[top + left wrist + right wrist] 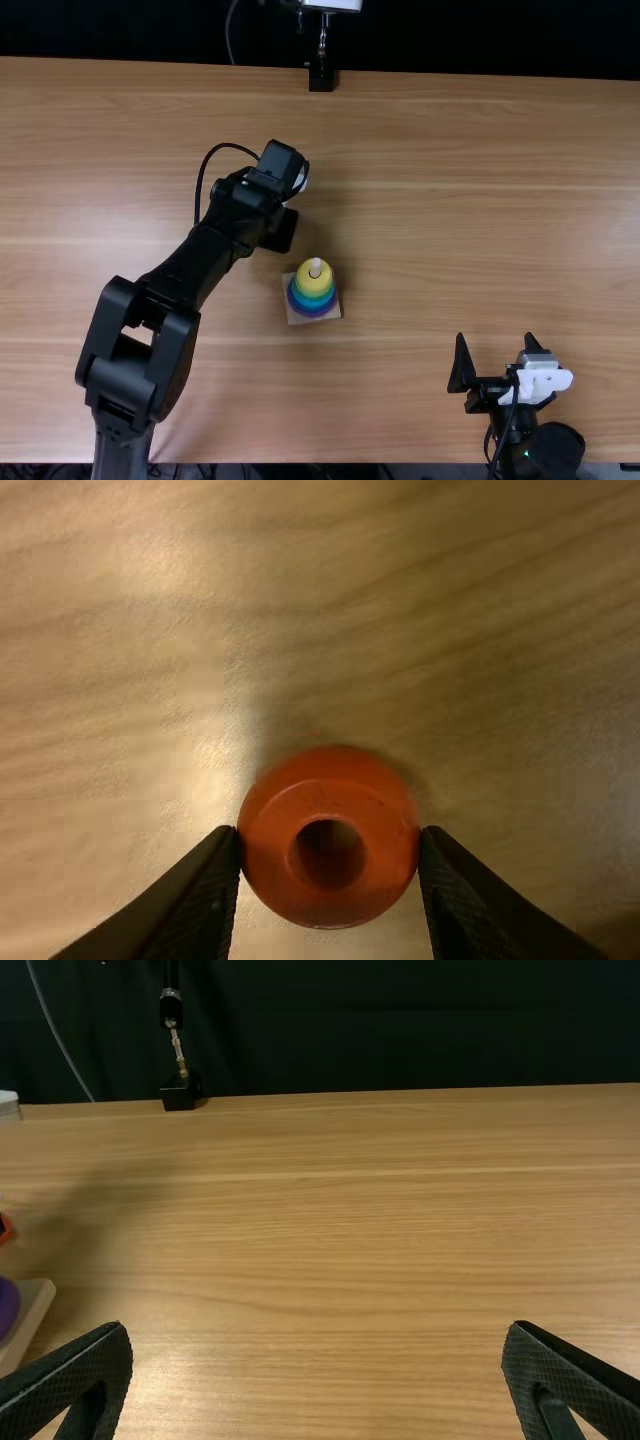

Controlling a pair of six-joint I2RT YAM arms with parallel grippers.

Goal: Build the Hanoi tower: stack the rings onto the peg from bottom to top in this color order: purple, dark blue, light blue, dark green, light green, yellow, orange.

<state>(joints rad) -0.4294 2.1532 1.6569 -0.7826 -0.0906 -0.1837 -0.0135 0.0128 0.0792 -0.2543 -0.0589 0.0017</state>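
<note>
"Stack condition?"
"Upright on a square wooden base, on the desk: purple ring lowest, blue and green bands above, yellow ring topmost, pale peg protruding."
"Orange ring?"
"Unstacked. Round, centre hole visible, pinched on opposite sides between the jaws of the left gripper."

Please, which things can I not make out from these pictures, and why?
Top view: lower part of the peg, hidden by the stacked rings.
Top view: borders between the green rings, too small.
Left wrist view: underside of the orange ring in the left tool, hidden by its upper face.
Right wrist view: most of the purple ring and wooden base, cut off by the left edge.
</note>
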